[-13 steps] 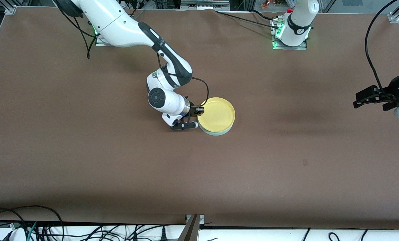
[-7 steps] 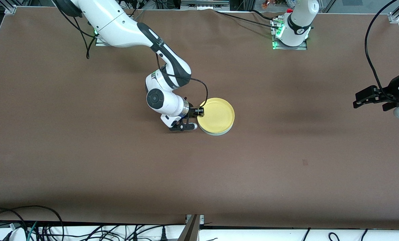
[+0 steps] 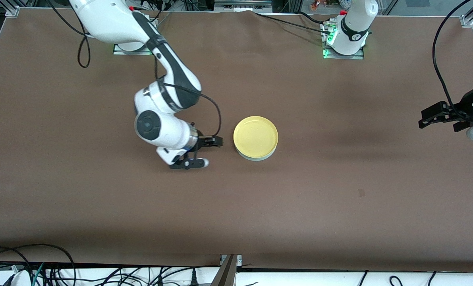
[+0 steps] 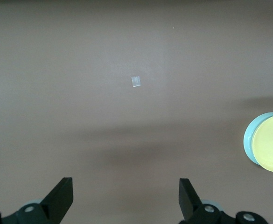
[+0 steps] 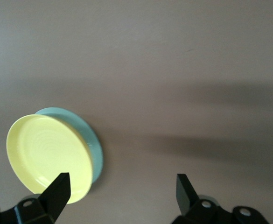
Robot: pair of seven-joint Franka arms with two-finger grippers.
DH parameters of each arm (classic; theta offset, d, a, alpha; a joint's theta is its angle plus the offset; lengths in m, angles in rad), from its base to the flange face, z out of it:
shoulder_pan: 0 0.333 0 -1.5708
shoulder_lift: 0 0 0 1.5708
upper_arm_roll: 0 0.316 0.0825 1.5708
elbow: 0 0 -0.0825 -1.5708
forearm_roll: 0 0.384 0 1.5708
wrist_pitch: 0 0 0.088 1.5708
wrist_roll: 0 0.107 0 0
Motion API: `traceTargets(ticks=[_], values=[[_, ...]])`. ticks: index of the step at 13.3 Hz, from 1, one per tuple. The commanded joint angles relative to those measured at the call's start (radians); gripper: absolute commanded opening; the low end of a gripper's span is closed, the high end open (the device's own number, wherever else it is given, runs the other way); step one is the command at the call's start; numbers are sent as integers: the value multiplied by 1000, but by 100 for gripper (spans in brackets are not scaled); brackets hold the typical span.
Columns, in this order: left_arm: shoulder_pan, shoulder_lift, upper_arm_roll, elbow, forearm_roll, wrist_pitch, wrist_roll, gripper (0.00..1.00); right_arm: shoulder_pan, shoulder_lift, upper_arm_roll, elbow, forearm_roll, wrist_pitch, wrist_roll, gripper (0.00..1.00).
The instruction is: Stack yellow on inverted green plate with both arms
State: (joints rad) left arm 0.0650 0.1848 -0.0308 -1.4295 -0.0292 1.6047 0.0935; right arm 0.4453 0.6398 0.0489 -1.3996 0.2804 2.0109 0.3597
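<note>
The yellow plate lies rim up on top of the pale green plate, of which only an edge shows, near the table's middle. Both also show in the right wrist view, the yellow plate over the green plate, and in the left wrist view, the yellow plate and the green plate. My right gripper is open and empty, beside the stack toward the right arm's end, apart from it. My left gripper is open and empty, and that arm waits at the left arm's end of the table.
The brown table cover spreads wide around the stack. A small pale mark lies on the cover in the left wrist view. Cables run along the table's edge nearest the front camera.
My right gripper has let go of the yellow plate's rim and drawn back from the stack toward the right arm's end. The plates and the left arm have not moved.
</note>
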Motion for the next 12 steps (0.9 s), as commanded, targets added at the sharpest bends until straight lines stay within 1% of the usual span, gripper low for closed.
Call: traceTargets(ticks=[1,3,4,5,6,8,9,10,12], values=[[-4,12,-3,34,25,-25,8,100,-14,-48,-104,33,-15,-150,-37,100],[-4,12,-3,34,23,-26,8,100,-34,-74,-179,60,-32,-262,-138,100],[-4,12,-3,34,23,-28,8,100,-34,-86,-231,62,-85,-317,-184,100],[-4,12,-3,34,23,-29,6,100,-34,-103,-268,68,-130,-352,-232,100],[-4,12,-3,34,23,-29,6,100,-37,-115,-299,70,-148,-378,-276,100],[-4,12,-3,34,23,-29,6,100,-37,-164,-357,71,-148,-438,-324,100],[-4,10,-3,34,23,-31,6,100,-37,-166,-388,77,-150,-466,-330,100],[-4,10,-3,34,23,-31,6,100,-36,-167,-412,85,-150,-490,-338,100],[-4,10,-3,34,23,-31,6,100,-42,-228,-425,97,-156,-531,-375,100]])
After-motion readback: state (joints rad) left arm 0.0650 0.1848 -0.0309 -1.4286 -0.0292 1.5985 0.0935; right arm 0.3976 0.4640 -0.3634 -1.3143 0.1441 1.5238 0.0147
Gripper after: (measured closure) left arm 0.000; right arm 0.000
